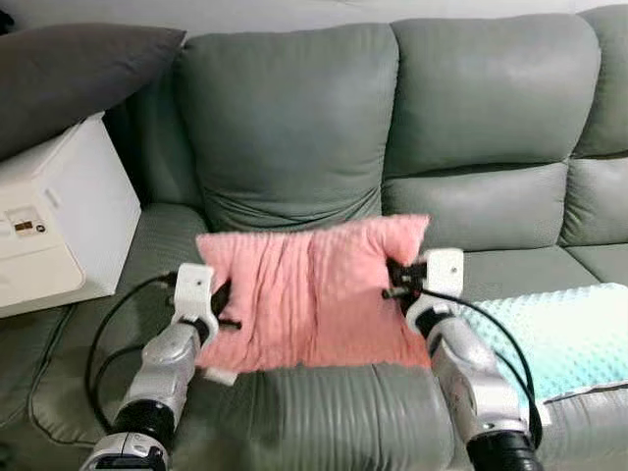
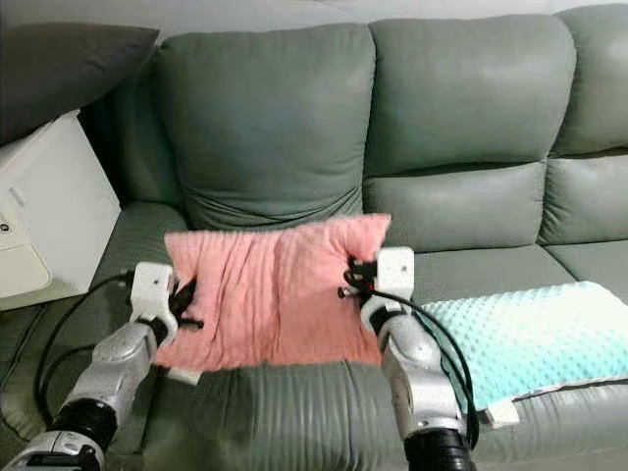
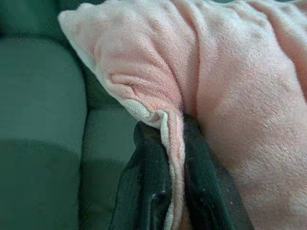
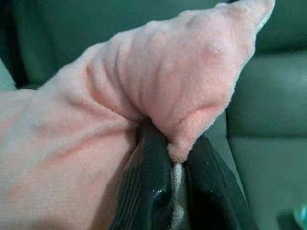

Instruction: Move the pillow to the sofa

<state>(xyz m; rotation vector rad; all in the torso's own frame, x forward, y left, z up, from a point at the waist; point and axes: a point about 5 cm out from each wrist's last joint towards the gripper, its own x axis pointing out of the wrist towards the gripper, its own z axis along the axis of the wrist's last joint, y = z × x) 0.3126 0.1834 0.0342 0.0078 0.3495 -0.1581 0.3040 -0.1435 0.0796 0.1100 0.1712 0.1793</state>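
While both arms reach forward over the grey-green sofa, the pink pillow hangs stretched between them, held up above the sofa's seat cushion and casting a shadow on it, so it is not resting on the sofa. The pillow sits in front of the sofa's left-hand back cushion, its top edge roughly level with the crease where back meets seat.

On the pillow's left edge, the left gripper is clamped; the left wrist view shows its two black fingers pinched tight with a fold of the pillow's seam squeezed between them. On the pillow's right edge, near its upper corner, the right gripper is closed in the same way, and the right wrist view shows its fingers nipping a bunched bit of pink fabric, with that corner of the pillow poking up beyond them.

To the right of the pillow, a pale mint dotted pillow lies on the sofa seat. To the left of the pillow, a white box-like appliance stands on the sofa's far left end, with a dark grey cushion resting above it. Black cables loop along both silver forearms.
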